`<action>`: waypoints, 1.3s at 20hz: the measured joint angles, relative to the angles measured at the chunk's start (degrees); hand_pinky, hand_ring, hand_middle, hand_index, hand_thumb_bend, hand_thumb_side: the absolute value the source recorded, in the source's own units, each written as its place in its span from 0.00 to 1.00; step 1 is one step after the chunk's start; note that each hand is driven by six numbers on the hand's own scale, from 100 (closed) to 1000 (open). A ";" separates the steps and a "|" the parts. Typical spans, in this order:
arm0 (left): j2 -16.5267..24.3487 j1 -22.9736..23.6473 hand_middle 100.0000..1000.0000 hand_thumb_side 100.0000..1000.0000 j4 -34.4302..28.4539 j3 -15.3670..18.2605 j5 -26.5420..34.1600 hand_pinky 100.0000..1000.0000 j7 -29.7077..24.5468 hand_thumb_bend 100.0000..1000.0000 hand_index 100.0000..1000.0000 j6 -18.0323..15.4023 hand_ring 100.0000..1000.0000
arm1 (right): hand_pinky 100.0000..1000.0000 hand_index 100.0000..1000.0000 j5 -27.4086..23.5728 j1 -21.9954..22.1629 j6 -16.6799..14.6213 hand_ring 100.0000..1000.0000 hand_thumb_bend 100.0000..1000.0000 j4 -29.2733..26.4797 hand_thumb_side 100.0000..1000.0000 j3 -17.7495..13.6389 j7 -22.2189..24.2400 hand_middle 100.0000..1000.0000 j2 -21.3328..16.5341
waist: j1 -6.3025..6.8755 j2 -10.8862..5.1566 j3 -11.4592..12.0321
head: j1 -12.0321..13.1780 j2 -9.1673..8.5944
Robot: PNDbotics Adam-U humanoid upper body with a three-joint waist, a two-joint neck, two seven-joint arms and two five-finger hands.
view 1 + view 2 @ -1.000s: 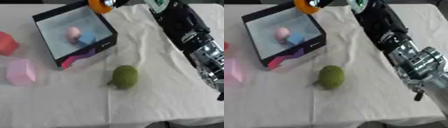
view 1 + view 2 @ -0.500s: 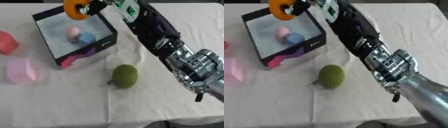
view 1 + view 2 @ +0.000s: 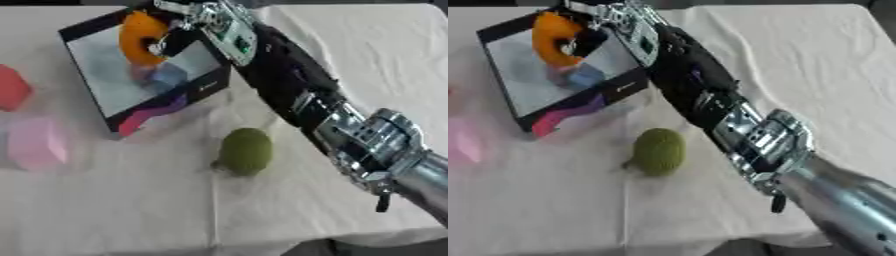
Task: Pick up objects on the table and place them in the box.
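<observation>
My right arm reaches from the lower right across the table, and my right hand (image 3: 179, 31) hangs over the black-rimmed box (image 3: 91, 95) with its fingers curled round a round orange object (image 3: 140, 37). Inside the box lie a pink object and a blue object (image 3: 166, 75). A green knobbly fruit (image 3: 246, 150) sits on the white cloth in front of the box. A red object (image 3: 13, 87) and a pink block (image 3: 33, 142) rest at the left edge. My left hand shows in neither view.
A white cloth (image 3: 367, 55) covers the table, with open cloth to the right of the arm and along the front edge (image 3: 175, 235). The box's near wall carries a pink and purple pattern (image 3: 153, 112).
My right hand has carried the round orange object from the box's far right corner leftward and down over the inside of the box. The arm now stretches across the view.
</observation>
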 measured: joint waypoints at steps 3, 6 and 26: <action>0.00 0.00 0.76 0.65 0.00 -0.02 0.00 0.92 -0.15 0.00 0.75 0.13 0.87 | 0.85 0.88 1.51 0.11 -1.20 0.79 0.15 0.19 0.27 -0.02 0.25 0.68 0.12 | 0.00 0.00 0.07 | -0.31 0.00; 0.00 -0.01 0.76 0.65 0.00 -0.02 0.00 0.92 -0.18 0.00 0.75 0.16 0.87 | 0.89 0.93 2.74 0.11 -2.96 0.81 0.30 0.17 0.32 -0.06 1.71 0.71 0.12 | 0.00 0.00 0.07 | -0.35 0.00; 0.00 0.56 0.75 0.66 0.04 -0.27 -0.01 0.93 -0.25 0.00 0.75 0.33 0.87 | 0.95 1.00 1.88 -0.87 -2.91 0.82 0.20 -3.04 0.27 -1.43 2.61 0.78 -1.45 | 0.00 0.00 -0.91 | -0.02 0.04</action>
